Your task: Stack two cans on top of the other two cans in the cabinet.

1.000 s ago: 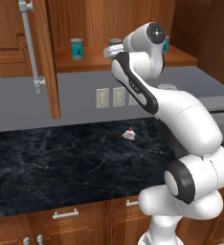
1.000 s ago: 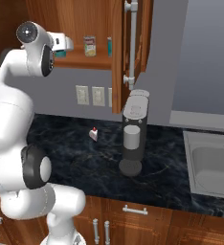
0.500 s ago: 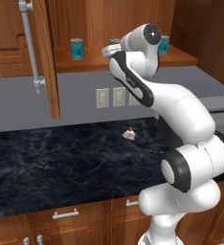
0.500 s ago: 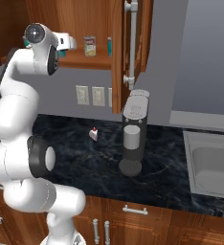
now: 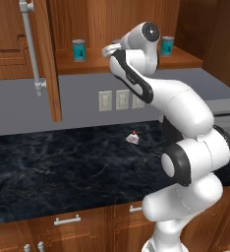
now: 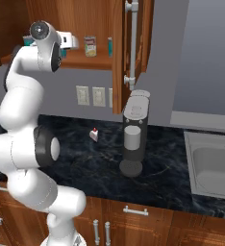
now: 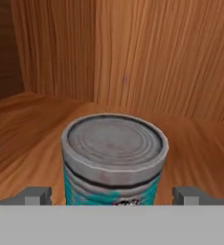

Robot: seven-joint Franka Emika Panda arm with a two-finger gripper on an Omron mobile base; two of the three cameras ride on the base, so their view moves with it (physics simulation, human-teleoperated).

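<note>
My gripper (image 7: pixel 113 196) is open, with one fingertip on each side of a teal-labelled can (image 7: pixel 114 158) that stands upright on the cabinet's shelf (image 7: pixel 37 119). The jaws are not touching it. A second teal can (image 5: pixel 79 49) stands to its left and also shows at the hand view's left edge. Further right on the shelf (image 6: pixel 85 61) are the cream-labelled can (image 6: pixel 90 46) and a teal can (image 6: pixel 109 46), the latter also seen as the teal can (image 5: pixel 167 46) at the right. From the base views my gripper (image 5: pixel 109 50) (image 6: pixel 71 42) reaches in at shelf height.
An open cabinet door (image 5: pixel 43 54) with a silver bar handle hangs at the left; another door (image 6: pixel 132 43) hangs at the right. A coffee machine (image 6: pixel 133 139), a small white and red object (image 5: pixel 132 138) and a sink (image 6: pixel 215 166) sit on the dark counter below.
My hand has edged further into the cabinet toward the can. The jaws have stayed open and the cans have not moved.
</note>
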